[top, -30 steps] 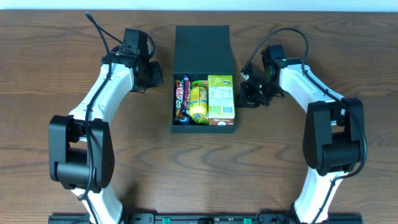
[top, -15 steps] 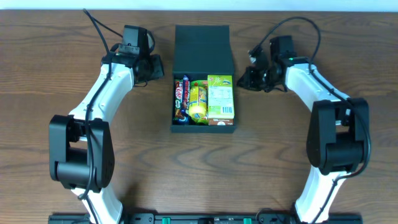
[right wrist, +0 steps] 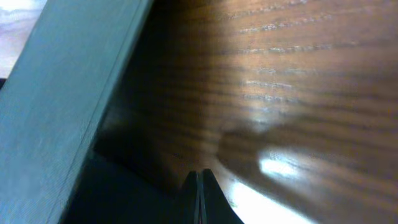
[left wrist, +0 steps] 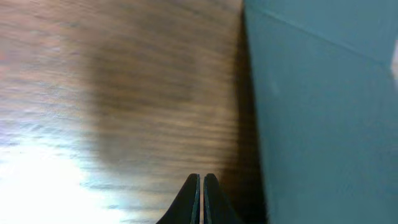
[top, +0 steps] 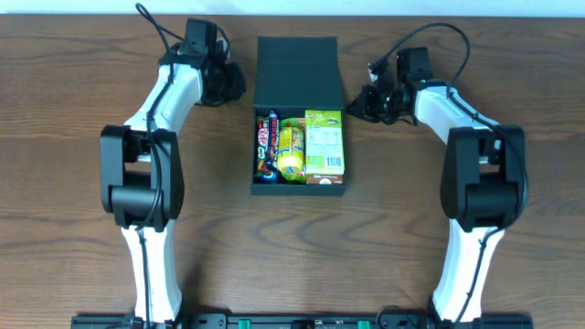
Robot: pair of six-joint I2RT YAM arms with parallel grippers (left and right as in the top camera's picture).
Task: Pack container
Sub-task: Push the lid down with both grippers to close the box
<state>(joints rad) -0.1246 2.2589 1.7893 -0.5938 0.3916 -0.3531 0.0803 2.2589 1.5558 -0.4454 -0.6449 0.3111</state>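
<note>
Container (top: 298,73): a dark teal-green matte box, squarish, standing on the wooden worktop (top: 91,274) at upper centre of the overhead frame. Its flap lid, of the same colour, lies open and flat toward the top edge of the frame, joined to the box body. The body sits below the lid and is open.

Contents, seen from overhead only, are several packs side by side. A red bar and a dark blue bar (top: 266,144) are at the left, a yellow-green pack (top: 291,149) is in the middle and a green-and-white carton (top: 324,142) is at the right. They fill the compartment from wall to wall.

Left claw (top: 234,85): beside the container's left edge, level with the lid hinge. Right claw (top: 358,102): beside the container's right edge, slightly lower in the frame. From overhead, finger position cannot be told on either.

The left wrist view supplies it: the left claw (left wrist: 200,179) is clenched, fingers pressed together with nothing between them. The container's teal wall (left wrist: 323,112) fills the right of that frame, a shadowed strip of worktop (left wrist: 124,93) between wall and tips. The picture is blurred.

In the right wrist view, the right claw (right wrist: 199,174) is likewise clenched on nothing. The container's wall (right wrist: 62,106) runs diagonally down the left, dark shadow at its foot, just beside the tips. Whether they touch cannot be told. Neither wrist view shows the contents.
</note>
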